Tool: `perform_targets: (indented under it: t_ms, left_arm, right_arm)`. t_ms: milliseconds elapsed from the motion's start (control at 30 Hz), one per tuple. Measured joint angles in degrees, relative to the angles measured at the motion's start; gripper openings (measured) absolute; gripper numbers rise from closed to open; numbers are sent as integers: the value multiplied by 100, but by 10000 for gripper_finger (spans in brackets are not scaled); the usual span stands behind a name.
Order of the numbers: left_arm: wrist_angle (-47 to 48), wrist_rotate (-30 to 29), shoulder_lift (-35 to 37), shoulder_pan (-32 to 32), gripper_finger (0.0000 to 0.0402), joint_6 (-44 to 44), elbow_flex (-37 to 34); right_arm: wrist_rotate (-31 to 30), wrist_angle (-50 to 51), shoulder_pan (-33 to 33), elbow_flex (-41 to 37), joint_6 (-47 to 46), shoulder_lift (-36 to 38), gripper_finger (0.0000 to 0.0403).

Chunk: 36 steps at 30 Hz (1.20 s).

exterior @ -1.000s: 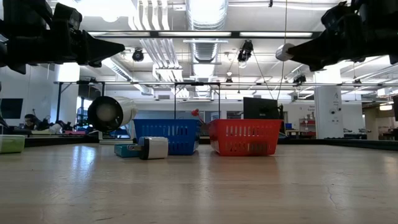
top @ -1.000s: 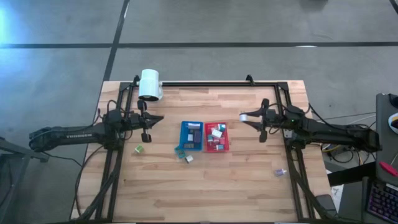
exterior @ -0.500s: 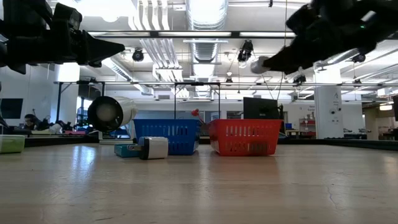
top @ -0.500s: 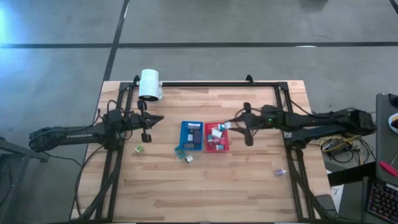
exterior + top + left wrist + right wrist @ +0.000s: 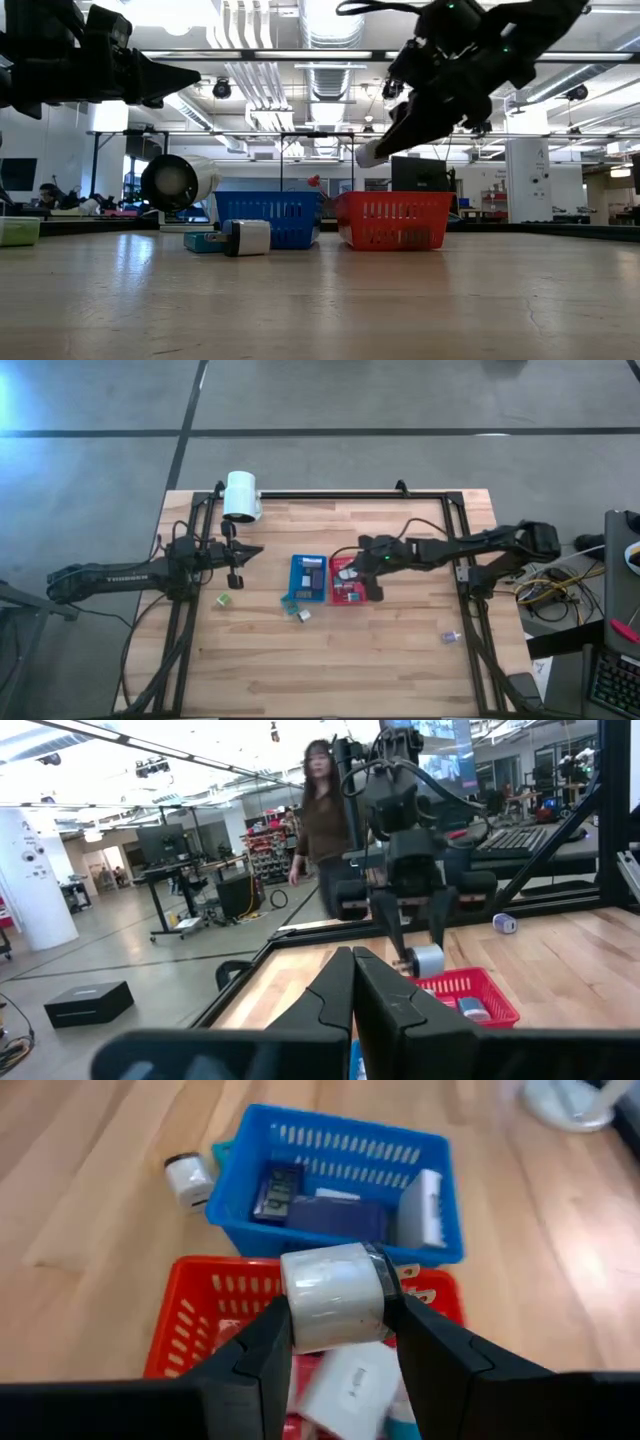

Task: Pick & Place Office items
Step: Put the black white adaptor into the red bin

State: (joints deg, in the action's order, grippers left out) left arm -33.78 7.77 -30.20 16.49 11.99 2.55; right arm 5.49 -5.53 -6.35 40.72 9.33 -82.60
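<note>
The left gripper [image 5: 252, 549] hangs at the left side of the table with its fingers pressed together on nothing, clear above the boards; this arm waits. Just below it and a little to its outer side lies a small green item [image 5: 225, 600] on the bare wood. Farther back stands the white lamp head [image 5: 241, 496] at the table's back edge.

Between the two grippers sit the baskets, touching side by side: the blue basket [image 5: 294, 568], with dark and white pieces inside, then the red basket [image 5: 361, 598], already holding several white and teal pieces. Against the blue basket's near corner lie a teal item [image 5: 289, 605] and a small white block [image 5: 304, 616], both still out on the table.

The right gripper [image 5: 350, 567] hangs over the red basket, its fingers clamped on a white roll [image 5: 332, 1297] with a dark band at one end. In the right wrist view the roll sits squarely between the two fingers, directly above the red basket's contents and apart from them.

The step in hand looks like the placing: the item is carried and positioned over its basket. The next move likely calls for a short descent and then parting the fingers so the roll drops inside the walls rather than onto the rim. Well off behind the right gripper, near the table's right edge, one more small item [image 5: 450, 637] waits.
</note>
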Motion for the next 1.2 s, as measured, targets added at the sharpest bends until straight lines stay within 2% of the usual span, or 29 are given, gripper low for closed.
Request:
perform_targets:
  t_ms: [433,800,1200]
  left_arm:
    - [2,2,-4,1,13,0,0]
    - [4,2,-28,7,14,2,0]
    - [4,2,-28,4,12,2,0]
  right_arm:
    - [62,824,175,503,272,-667,143]
    - [60,836,170,547,288,-757,146]
    - [235,874,173,556,165,-822,205]
